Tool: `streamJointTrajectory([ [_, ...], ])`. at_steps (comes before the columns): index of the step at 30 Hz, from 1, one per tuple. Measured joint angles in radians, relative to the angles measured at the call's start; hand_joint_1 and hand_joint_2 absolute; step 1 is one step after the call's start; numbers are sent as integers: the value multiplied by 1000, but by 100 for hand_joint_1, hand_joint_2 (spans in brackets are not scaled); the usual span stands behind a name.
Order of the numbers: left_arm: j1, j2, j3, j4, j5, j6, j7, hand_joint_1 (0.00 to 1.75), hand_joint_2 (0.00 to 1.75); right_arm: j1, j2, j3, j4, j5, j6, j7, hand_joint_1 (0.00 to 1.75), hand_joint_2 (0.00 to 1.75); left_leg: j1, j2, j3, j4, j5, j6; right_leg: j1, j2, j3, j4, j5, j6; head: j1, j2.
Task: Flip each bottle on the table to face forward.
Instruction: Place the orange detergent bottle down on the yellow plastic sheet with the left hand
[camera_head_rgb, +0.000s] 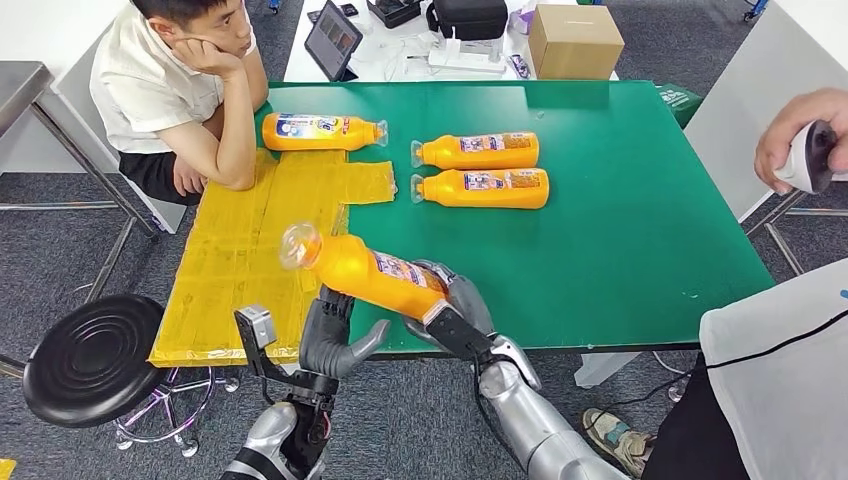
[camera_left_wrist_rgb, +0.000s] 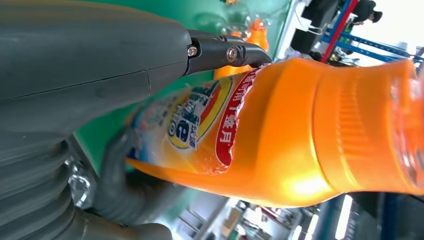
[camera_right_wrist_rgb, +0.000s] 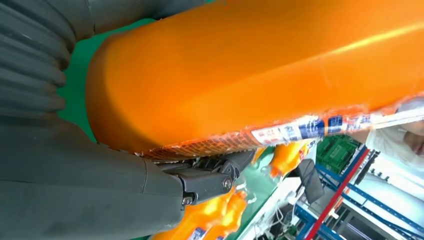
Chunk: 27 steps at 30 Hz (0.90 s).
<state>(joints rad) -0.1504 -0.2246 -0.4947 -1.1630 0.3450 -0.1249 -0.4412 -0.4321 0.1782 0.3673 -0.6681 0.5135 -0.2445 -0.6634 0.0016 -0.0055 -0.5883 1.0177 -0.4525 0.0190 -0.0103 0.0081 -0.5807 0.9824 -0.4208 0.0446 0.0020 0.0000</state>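
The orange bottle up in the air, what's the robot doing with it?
The robot holds one orange bottle off the green table with both hands: the right hand grips its base end, and the left hand is under its middle. Three more bottles lie flat on the table. A person sits watching.

Even, bright overhead lighting leaves soft short shadows on the green worktop (camera_head_rgb: 620, 220), while both wrist views show motion blur, out-of-focus backgrounds, and specular glare on the held orange bottle (camera_left_wrist_rgb: 300, 130).
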Motion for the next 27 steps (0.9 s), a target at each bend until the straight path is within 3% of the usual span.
streamJointTrajectory([
  [18,1,-4,0,-13,16,-6,1,0,175,-1,15,23,22,-6,-4,0,144,175,0,0,0,0,0,0,0,0,0,0,0,0,0,0],
  [26,4,-14,0,-28,139,-34,57,0,175,0,34,47,39,-29,-4,-8,150,175,0,0,0,0,0,0,0,0,0,0,0,0,0,0],
  [27,4,-15,0,-29,148,-33,60,34,175,0,37,52,41,-31,-4,-10,151,175,0,0,0,0,0,0,0,0,0,0,0,0,0,0],
])
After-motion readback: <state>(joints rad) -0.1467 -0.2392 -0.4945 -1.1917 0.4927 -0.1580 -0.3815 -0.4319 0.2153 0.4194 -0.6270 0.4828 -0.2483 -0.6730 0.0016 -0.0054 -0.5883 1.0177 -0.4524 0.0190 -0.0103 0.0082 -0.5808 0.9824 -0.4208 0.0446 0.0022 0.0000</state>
